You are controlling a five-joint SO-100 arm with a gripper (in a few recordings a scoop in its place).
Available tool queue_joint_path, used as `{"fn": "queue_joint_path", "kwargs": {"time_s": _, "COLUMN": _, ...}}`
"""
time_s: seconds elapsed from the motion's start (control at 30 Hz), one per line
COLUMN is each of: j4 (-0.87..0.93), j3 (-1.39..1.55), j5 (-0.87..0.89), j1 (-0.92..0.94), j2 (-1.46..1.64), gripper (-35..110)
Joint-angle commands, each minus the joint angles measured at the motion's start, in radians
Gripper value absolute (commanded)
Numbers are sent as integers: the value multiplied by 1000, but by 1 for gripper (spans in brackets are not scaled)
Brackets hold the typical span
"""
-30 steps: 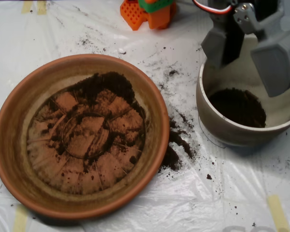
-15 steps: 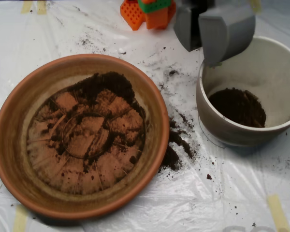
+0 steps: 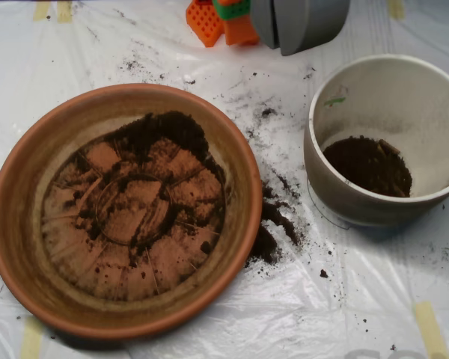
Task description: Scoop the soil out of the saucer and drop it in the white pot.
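Overhead view: scoop (image 3: 299, 24) at top edge, fingers together; saucer (image 3: 30, 187) left, white pot (image 3: 322, 172) right, apart.

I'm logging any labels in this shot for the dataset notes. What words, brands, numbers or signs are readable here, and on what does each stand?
None: no text can be read.
The large round terracotta clay saucer: radial ridges only, no lettering.
The round off-white deep pot: plain, with a small green smear on the inner wall, not a letter.
The orange and green plastic block: a grid of holes, no writing.
The grey clamshell pincer: unmarked.
The yellow tape strips on the white plastic sheet: blank.
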Motion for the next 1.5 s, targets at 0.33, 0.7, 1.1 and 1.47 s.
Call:
{"fn": "queue_joint_path", "kwargs": {"time_s": 0.33, "j4": -150, "j3": 431, "j5": 49, "j1": 80, "j2": 431, "gripper": 0}}
{"fn": "queue_joint_path", "kwargs": {"time_s": 0.7, "j4": -275, "j3": 687, "j5": 244, "j1": 127, "j2": 494, "gripper": 0}}
{"fn": "queue_joint_path", "kwargs": {"time_s": 1.1, "j4": -287, "j3": 1003, "j5": 178, "j1": 61, "j2": 776, "gripper": 0}}
{"fn": "queue_joint_path", "kwargs": {"time_s": 1.47, "j4": -313, "j3": 1132, "j5": 80, "j1": -71, "j2": 778, "gripper": 0}}
